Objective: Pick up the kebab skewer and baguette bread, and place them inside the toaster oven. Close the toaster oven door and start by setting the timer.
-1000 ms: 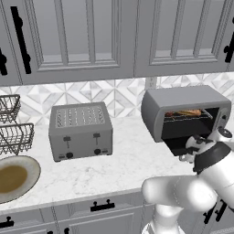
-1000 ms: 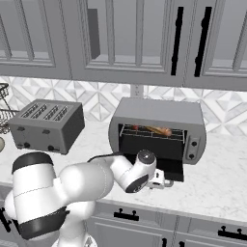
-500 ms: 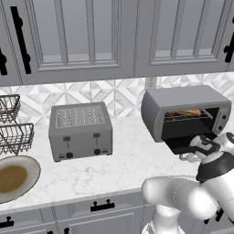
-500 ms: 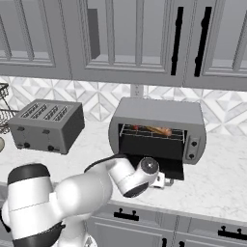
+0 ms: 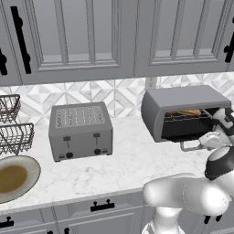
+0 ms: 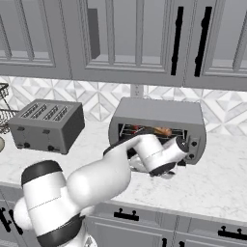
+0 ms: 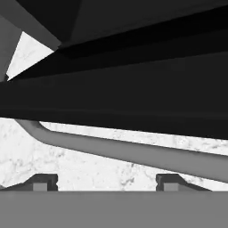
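Gripper at the toaster oven's lowered door, food already inside.
Nearest, the gripper (image 7: 107, 182) stood with jaws wide apart, holding nothing, the door's silver handle (image 7: 133, 151) just beyond the fingertips. At 3 o'clock on the counter (image 5: 123, 164), the toaster oven (image 5: 183, 112) held the baguette bread (image 6: 162, 130) and the kebab skewer (image 6: 137, 129) on its rack, the toaster oven door (image 7: 116, 95) open.

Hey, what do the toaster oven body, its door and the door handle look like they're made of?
The toaster oven body looks like matte grey painted metal, with an even dull sheen. The toaster oven door appears to be dark glass, near-black and smooth. Its handle looks like brushed silver metal, though plastic can't be ruled out.
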{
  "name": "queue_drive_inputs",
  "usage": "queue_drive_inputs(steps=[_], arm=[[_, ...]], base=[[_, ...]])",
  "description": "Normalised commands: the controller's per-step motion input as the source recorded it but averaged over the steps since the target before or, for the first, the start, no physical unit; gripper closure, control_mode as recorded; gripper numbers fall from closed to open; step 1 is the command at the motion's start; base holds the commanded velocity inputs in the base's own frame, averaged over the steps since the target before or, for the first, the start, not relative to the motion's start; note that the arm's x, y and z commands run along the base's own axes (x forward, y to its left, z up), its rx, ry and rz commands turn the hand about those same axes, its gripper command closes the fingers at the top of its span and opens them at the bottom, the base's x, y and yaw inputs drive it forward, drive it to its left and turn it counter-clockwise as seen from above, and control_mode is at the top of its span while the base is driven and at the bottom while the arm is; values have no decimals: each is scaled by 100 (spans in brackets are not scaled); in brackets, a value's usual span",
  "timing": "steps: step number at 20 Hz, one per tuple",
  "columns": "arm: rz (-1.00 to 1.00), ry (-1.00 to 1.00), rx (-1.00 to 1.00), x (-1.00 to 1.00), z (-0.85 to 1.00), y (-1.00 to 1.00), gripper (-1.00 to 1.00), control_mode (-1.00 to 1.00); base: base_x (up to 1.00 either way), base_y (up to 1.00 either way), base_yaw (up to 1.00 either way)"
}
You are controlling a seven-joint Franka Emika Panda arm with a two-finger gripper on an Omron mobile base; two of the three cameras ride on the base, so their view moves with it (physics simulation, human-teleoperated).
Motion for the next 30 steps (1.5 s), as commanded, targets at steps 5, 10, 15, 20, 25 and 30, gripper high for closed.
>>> queue_drive_inputs(steps=[5, 10, 15, 20, 25, 30], arm=[[-4, -10, 0, 73, 60, 26, -100, -100], [-4, -19, 0, 52, 16, 45, -100, -100], [-4, -17, 0, 49, 0, 44, -100, -100], [-6, -11, 0, 55, 0, 36, -100, -100], [-4, -3, 0, 30, 0, 17, -100, -100], [-5, -3, 0, 37, 0, 17, -100, -100]], base=[[0, 0, 0], [0, 0, 0], [0, 0, 0], [0, 0, 0], [0, 0, 0], [0, 0, 0]])
